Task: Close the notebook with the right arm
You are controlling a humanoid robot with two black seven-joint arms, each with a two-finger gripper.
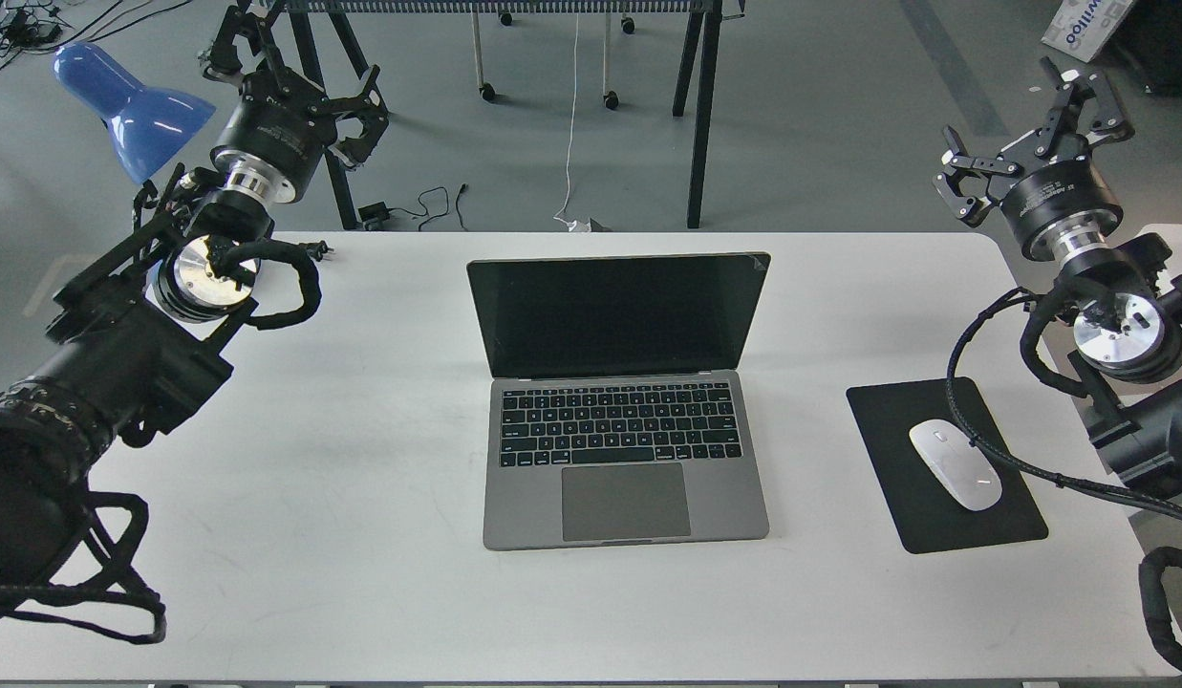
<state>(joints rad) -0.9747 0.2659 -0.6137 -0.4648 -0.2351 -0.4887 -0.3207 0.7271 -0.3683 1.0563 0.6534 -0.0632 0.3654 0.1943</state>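
The notebook [626,449], a slim grey laptop, sits in the middle of the white table [361,478] with its lid up; its black screen [617,311] faces me. My right arm [1106,296] reaches in from the right edge. Its gripper [1030,129] hangs open above the table's far right corner, well to the right of the notebook and apart from it. My left gripper [309,81] is raised at the far left, beyond the table's back edge, fingers spread and empty.
A black mouse pad [944,468] with a white mouse [956,463] lies right of the notebook, under the right arm's looped cable [992,449]. A blue lamp shade [127,105] stands far left. Black frame legs [703,115] and cords are on the floor behind.
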